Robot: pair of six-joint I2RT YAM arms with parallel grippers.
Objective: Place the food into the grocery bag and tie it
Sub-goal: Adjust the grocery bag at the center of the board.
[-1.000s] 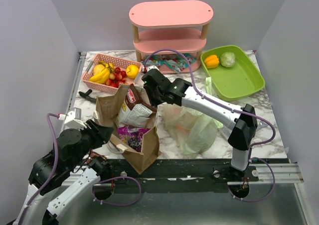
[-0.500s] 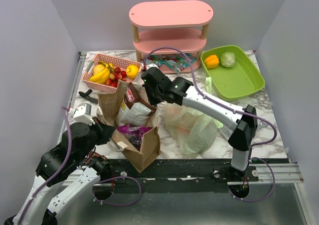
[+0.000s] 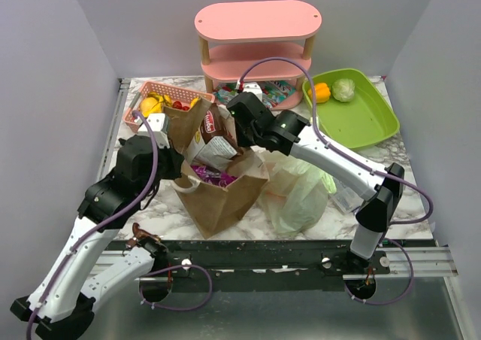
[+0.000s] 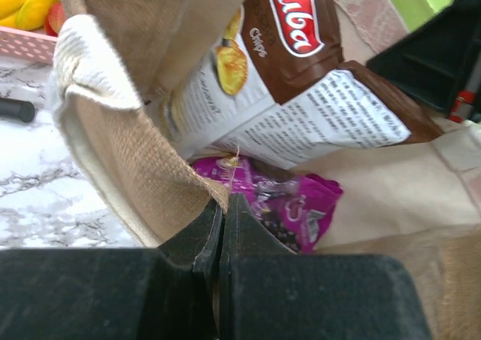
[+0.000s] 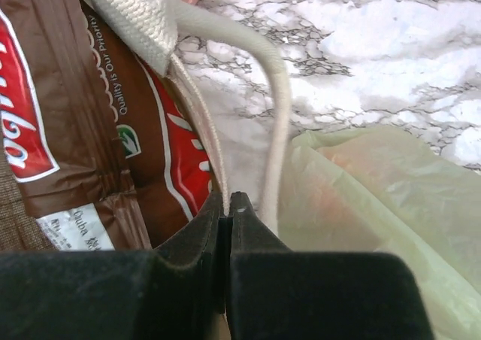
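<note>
The pale-green plastic grocery bag [image 3: 301, 193] lies crumpled right of centre, with something orange dimly showing through it; it also shows in the right wrist view [image 5: 376, 204]. A stiff brown paper bag [image 3: 225, 201] stands beside it and holds a white-and-brown snack pack [image 3: 214, 133] and a purple pack [image 3: 214, 176]. My left gripper [image 3: 180, 171] is shut on the paper bag's near-left rim [image 4: 150, 174], next to the purple pack [image 4: 293, 204]. My right gripper [image 3: 239, 122] is shut on the bag's far rim by its white cord handle [image 5: 274, 92], next to the snack pack [image 5: 83, 129].
A pink basket [image 3: 143, 114] of fruit sits at the back left. A pink shelf [image 3: 257, 39] stands at the back, with packets [image 3: 267, 95] under it. A green tray [image 3: 361, 118] at the back right holds an orange pepper [image 3: 319, 92] and a white vegetable [image 3: 343, 89].
Both arms have raised the brown paper bag more upright and shifted it right and back. My left arm has reached further onto the table. My right gripper has moved back and right.
</note>
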